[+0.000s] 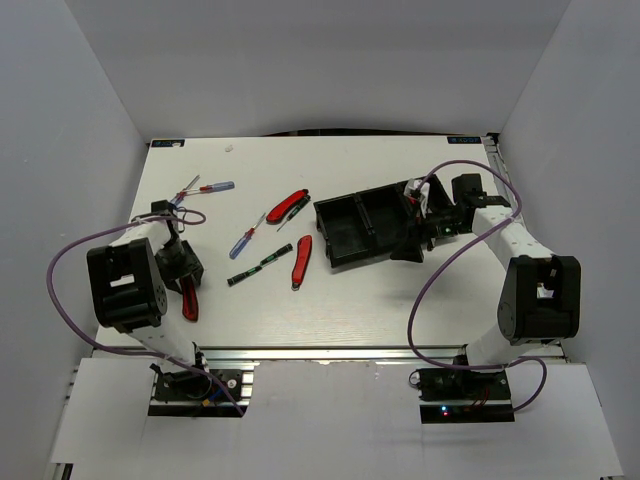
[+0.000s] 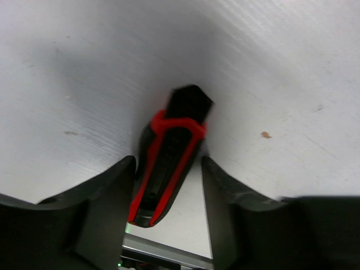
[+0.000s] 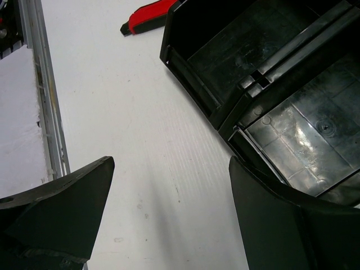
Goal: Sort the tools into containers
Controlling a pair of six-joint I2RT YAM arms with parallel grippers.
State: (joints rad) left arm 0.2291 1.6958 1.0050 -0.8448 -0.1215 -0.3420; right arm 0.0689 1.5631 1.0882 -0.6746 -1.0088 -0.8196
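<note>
Black fingers (image 2: 107, 202) of your left tool (image 2: 169, 169) are straddling a red utility knife (image 2: 171, 146) that is lying flat on the white tabletop (image 2: 84, 84) near its left front edge. The jaws are standing partly apart, with one finger close against the knife's side and a strip of tabletop showing at the other, so you are not clamping it. Your right tool (image 3: 170, 163) is hanging spread wide and holding nothing. One of its fingers is over the tabletop and the other over the near rim of the black three-compartment tray (image 3: 191, 73), which is sitting askew right of centre. Between the arms, two more red utility knives (image 1: 287, 206), blue-handled screwdrivers (image 1: 245, 240) and a black screwdriver with green marks (image 1: 255, 268) are lying loose on the tabletop, outside the tray.
</note>
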